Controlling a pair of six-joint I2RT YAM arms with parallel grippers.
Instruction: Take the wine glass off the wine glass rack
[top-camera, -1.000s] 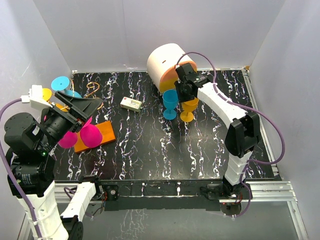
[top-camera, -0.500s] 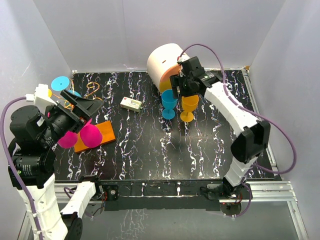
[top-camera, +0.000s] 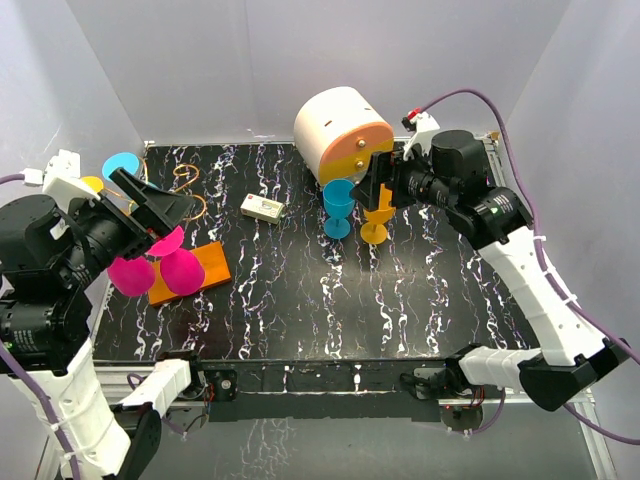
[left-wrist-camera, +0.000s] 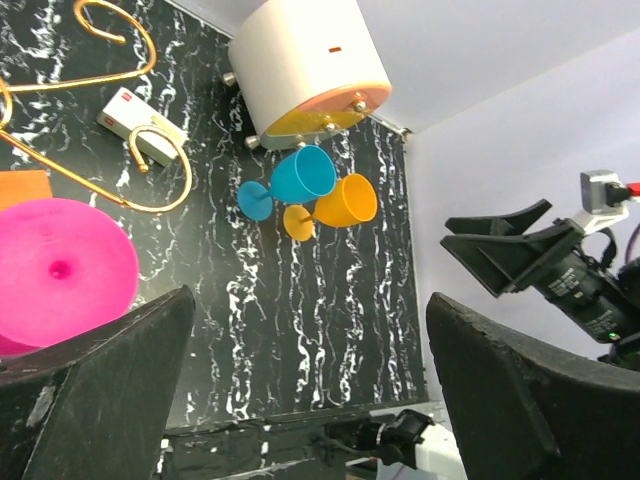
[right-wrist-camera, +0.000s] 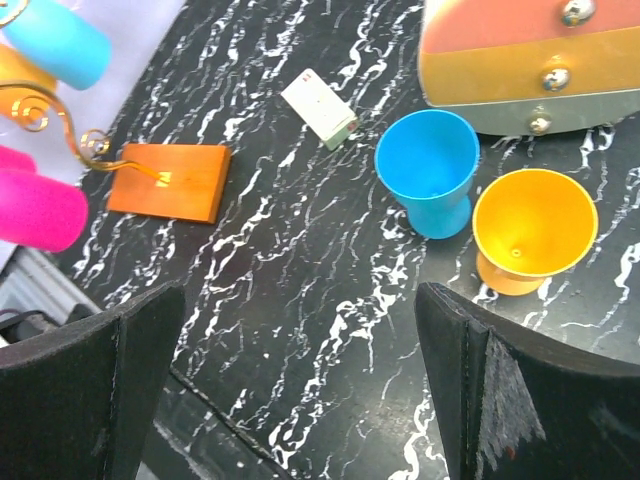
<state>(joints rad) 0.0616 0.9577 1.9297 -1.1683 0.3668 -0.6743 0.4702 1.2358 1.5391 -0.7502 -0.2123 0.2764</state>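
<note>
Count: six wine glasses, one rack (top-camera: 207, 262), one round cabinet (top-camera: 335, 122), one small white box (top-camera: 263, 208), two arms.

- On the rack, at the far left of the table: two pink glasses (top-camera: 182, 272), a hung blue glass (top-camera: 120, 165) and a hung yellow glass (top-camera: 92, 185).
- Apart from the rack, on the table just in front of the cabinet: a standing blue glass (right-wrist-camera: 428, 165) and a standing orange glass (right-wrist-camera: 535, 225). They are side by side and upright, mouths up.

Orientation: the hung glasses appear to hang foot up and bowl down, stems roughly vertical, on the rack's curly gold hooks (left-wrist-camera: 120, 60). The pink bowls sit low, over the orange base plate. The exact tilt is not clear.

Left arm: raised at the left edge, wrist aimed right and slightly down. The left gripper (left-wrist-camera: 310, 300) has its fingers spread wide just above the pink glasses, with nothing between them. Whether it touches a glass I cannot tell.

Right arm: rises along the right side, forearm angled inward, wrist aimed left. The right gripper (right-wrist-camera: 300, 290) hangs above the two standing glasses, jaws wide apart and holding nothing.
</note>
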